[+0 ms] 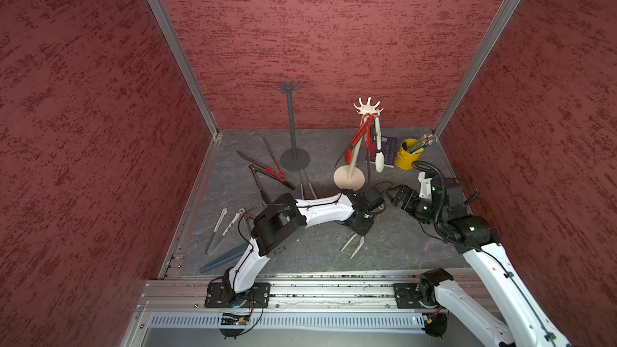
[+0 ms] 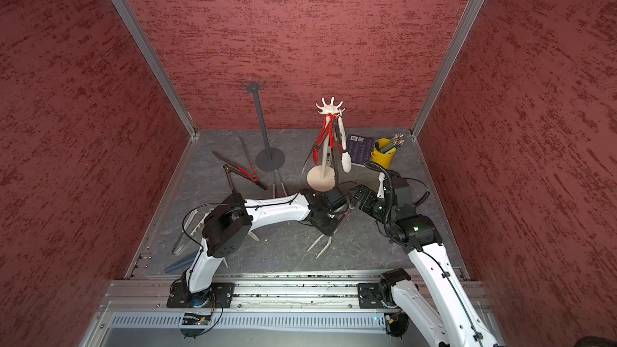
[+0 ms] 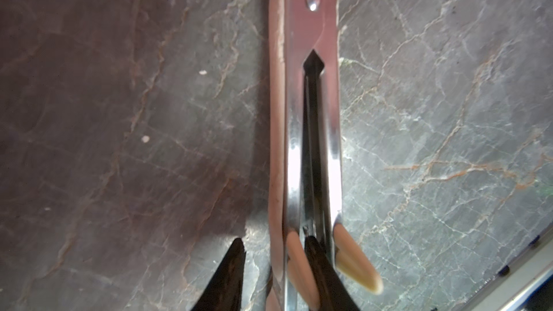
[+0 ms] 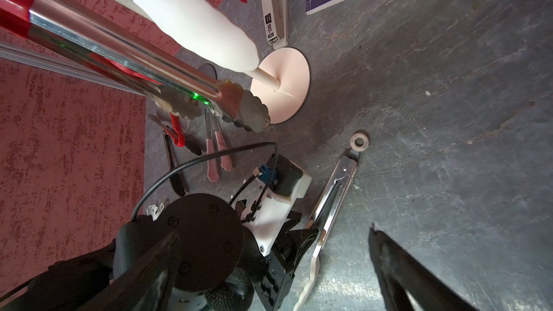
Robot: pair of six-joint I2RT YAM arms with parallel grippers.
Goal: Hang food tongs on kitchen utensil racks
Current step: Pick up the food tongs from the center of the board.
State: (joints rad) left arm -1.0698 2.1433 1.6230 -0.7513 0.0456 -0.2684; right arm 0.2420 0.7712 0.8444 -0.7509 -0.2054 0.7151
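Observation:
Cream-tipped metal food tongs (image 3: 311,115) lie flat on the grey table, seen in both top views (image 1: 354,245) (image 2: 322,245) and in the right wrist view (image 4: 332,192). My left gripper (image 3: 279,264) is low over them (image 1: 362,228); its jaws are narrowly open, with one finger against the tongs and the other a small gap away. My right gripper (image 4: 275,264) hovers wide open to the right of the left wrist (image 1: 390,195), with nothing held. Red, black and white-tipped tongs (image 1: 359,135) hang on the cream rack (image 1: 367,108). The hooks of the dark grey rack (image 1: 292,121) are bare.
Loose tongs lie on the left half of the table: a red-and-black pair (image 1: 267,170), a pink pair (image 1: 307,185), a white pair (image 1: 220,225) and a blue pair (image 1: 222,260). A yellow cup of pencils (image 1: 408,155), a purple book (image 1: 389,151) and a stapler (image 4: 275,7) sit at the back right.

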